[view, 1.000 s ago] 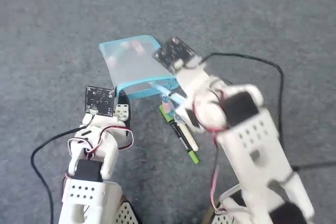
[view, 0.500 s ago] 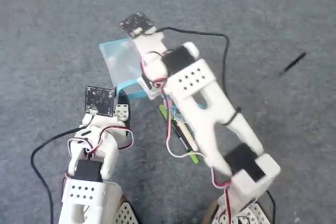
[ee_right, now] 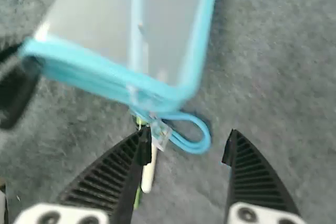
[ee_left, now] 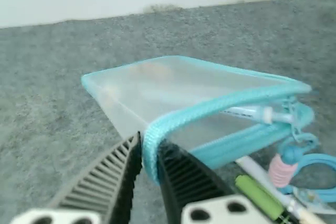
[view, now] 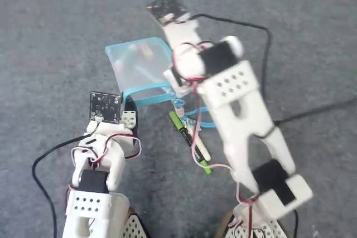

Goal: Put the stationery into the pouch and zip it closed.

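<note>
The clear pouch [view: 139,62] with teal trim lies at mid table, its zipper mouth facing the arms. My left gripper [view: 129,116] is shut on the teal zipper edge [ee_left: 149,148] at the mouth's corner. My right gripper [ee_right: 188,142] hangs open above the mouth's other corner, over a teal loop [ee_right: 190,129]; in the high view the right gripper [view: 178,85] sits at the pouch's right side. A pale blue pen [ee_left: 247,113] lies inside the pouch. A green marker [view: 187,135], a white pen [view: 202,150] and a pink piece [ee_left: 283,167] lie on the carpet before the mouth.
Grey carpet [view: 301,54] covers the table, with bare room to the right and the far left. The right arm's black cable [view: 312,112] trails off to the right. A pale wall runs along the far edge.
The right arm has swung from the loose pens out over the pouch, its wrist now at the far side. A pale blue pen now shows inside the pouch. The left arm has stayed put.
</note>
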{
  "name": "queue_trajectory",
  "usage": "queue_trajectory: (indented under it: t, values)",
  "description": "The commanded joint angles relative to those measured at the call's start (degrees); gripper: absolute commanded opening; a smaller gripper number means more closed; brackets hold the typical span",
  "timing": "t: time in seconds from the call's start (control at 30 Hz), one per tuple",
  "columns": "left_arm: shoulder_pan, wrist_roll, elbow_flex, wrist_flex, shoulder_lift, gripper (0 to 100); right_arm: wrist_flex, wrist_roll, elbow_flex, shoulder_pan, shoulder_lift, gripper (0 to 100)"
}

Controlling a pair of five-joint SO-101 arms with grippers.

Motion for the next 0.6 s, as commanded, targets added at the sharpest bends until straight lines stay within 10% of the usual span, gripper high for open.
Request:
queue_trajectory:
  t: [0.0, 0.2, 0.37, 0.57]
  values:
    - [-3.69, 2.73, -2.59, -2.11, -0.79, 1, 3.21, 2.55, -1.23, 3.3, -6.46, 21.5]
    - [-4.22, 6.68, -2.59, -1.67, -0.7, 1, -2.77, 2.11, 21.19, 3.47, -7.52, 15.3]
    - [9.41, -3.34, -1.45, 1.49, -0.97, 1, -18.07, 2.73, 43.08, 3.3, -11.38, 17.6]
    - [-8.7, 6.59, -5.23, 0.79, -0.79, 1, -30.99, 2.81, 59.52, 1.98, -19.91, 17.5]
